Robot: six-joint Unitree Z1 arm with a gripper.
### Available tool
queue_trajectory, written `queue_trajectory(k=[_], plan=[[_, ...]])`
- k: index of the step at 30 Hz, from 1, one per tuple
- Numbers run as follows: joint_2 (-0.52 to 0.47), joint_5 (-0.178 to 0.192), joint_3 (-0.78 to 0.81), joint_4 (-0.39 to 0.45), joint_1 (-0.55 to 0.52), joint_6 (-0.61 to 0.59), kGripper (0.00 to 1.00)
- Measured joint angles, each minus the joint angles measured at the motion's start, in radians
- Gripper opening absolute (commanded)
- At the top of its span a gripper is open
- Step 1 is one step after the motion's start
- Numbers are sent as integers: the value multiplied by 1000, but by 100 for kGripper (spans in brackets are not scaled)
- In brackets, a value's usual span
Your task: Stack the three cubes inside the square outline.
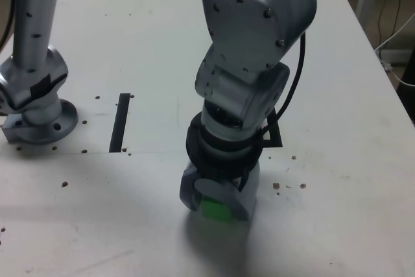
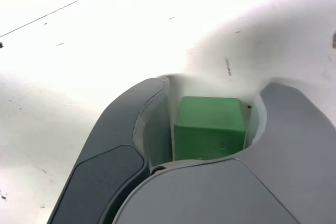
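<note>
Green matte cube sits on the near part of the white tabletop, between the parted grey fingers of the tool; centre them carefully, then close gently and lift straight.

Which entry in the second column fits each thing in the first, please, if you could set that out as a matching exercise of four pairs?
Column one
1. Cube
2. Gripper
3. Straight strip
4. Tabletop

Column two
A. White, with small dark marks
B. Green, between the jaws
C. Grey, with a jaw on either side of a block
D. Black, between the arm's base and the gripper in the exterior view

Pairs: 1-B, 2-C, 3-D, 4-A
</note>
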Motion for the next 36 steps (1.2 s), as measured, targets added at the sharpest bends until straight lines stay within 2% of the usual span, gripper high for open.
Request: queue_trajectory(k=[3, 8, 20, 24, 30, 36], plan=[[-7, 0, 0, -1, 0, 12, 3], [-28, -6, 0, -2, 0, 43, 0], [-160, -17, 36, 27, 54, 124, 0], [-203, -17, 36, 70, 104, 161, 0], [-258, 3, -13, 153, 223, 234, 0], [-273, -7, -107, 237, 346, 294, 0]])
